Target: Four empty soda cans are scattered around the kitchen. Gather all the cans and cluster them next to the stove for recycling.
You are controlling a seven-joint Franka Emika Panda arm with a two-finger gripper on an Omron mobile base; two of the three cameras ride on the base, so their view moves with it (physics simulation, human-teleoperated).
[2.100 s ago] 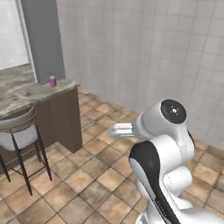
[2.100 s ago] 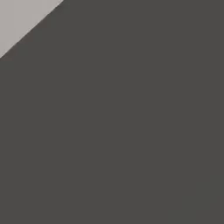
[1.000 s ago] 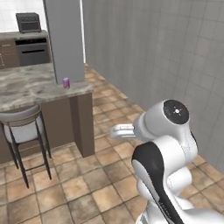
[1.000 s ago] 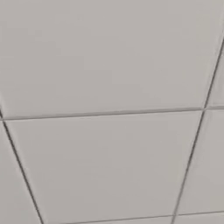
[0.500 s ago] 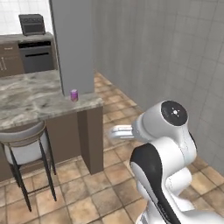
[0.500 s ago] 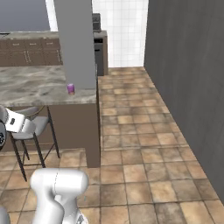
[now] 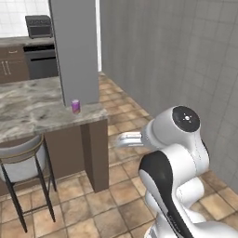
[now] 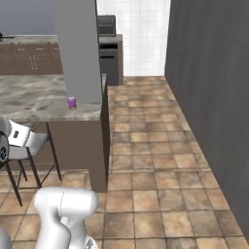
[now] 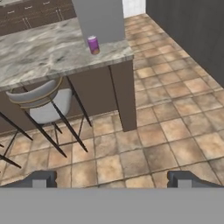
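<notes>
One purple can (image 9: 92, 45) is standing upright on the marble counter (image 9: 39, 52), near its corner, at 11 o'clock in the hand view, just in front of the grey pillar (image 9: 100, 17). Two stools are sitting under the counter edge. Gripper (image 9: 109, 179) is hanging open, both tips wide apart, gripping nothing, over the tile floor (image 9: 175, 109).

Inventory on inspection: one pink-purple soda can (image 9: 93, 45) on one marble counter (image 9: 39, 54), two bar stools (image 9: 41, 101), one grey pillar (image 7: 74, 51), and one dark built-in appliance (image 8: 109, 61).
</notes>
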